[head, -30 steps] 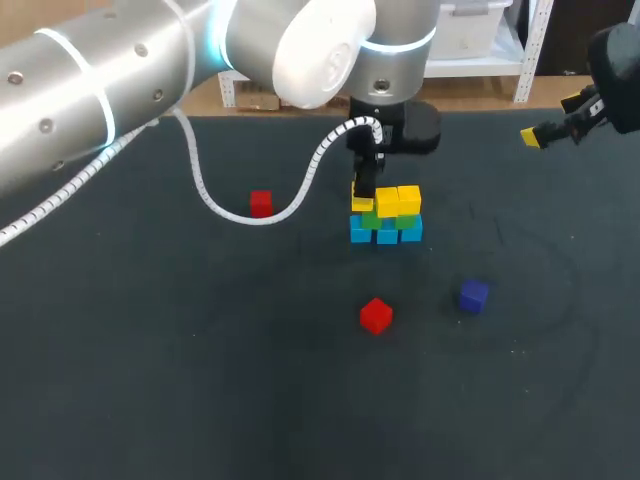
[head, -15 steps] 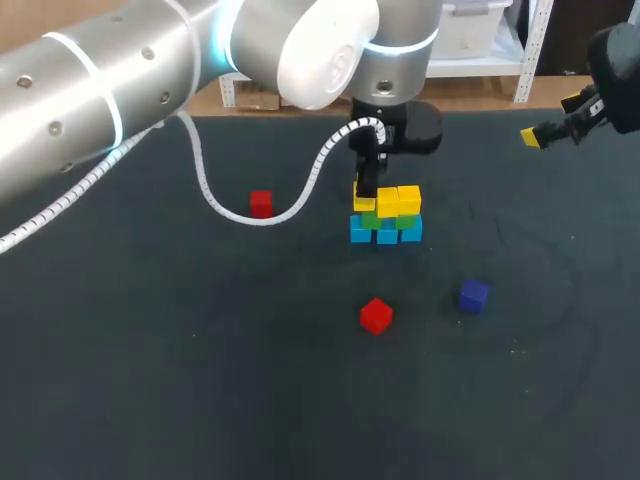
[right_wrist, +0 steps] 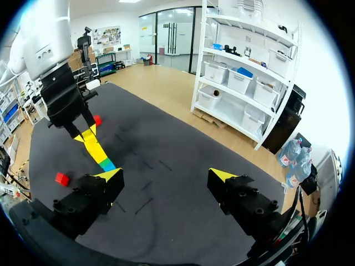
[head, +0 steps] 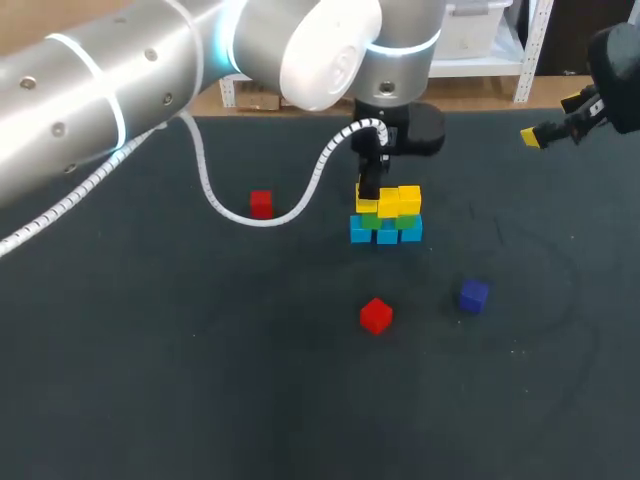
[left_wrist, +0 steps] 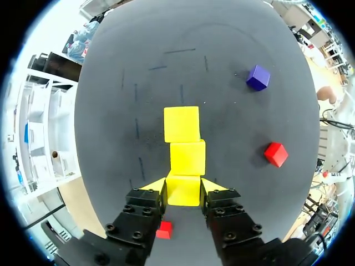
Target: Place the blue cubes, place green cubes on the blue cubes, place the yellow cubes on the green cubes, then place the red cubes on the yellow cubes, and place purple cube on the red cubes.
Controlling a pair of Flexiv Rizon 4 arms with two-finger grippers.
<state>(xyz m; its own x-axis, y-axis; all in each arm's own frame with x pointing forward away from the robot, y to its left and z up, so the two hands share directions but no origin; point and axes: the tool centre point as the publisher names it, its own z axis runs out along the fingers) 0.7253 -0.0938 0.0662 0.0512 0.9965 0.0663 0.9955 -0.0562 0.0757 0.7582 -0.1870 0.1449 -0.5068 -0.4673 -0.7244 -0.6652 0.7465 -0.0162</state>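
The stack (head: 386, 218) stands mid-table: a row of blue cubes (head: 386, 234) at the bottom, green cubes (head: 376, 220) on them, two yellow cubes (head: 399, 200) on top. My left gripper (head: 367, 198) comes straight down at the row's left end, shut on a third yellow cube (left_wrist: 183, 189). That cube sits in line with the other two yellow cubes (left_wrist: 187, 157). Two red cubes (head: 261, 203) (head: 376, 315) and a purple cube (head: 474, 295) lie loose on the mat. My right gripper (head: 548, 132) hangs open and empty at the far right, high above the table.
The left arm's white cable (head: 250, 212) loops down over the mat between the far red cube and the stack. In the right wrist view the left gripper (right_wrist: 69, 102) and stack (right_wrist: 100, 151) show far ahead of the open fingers (right_wrist: 108, 175).
The left gripper has edged slightly right with its yellow cube, closer to the other two yellow cubes. The right arm and loose cubes have stayed put.
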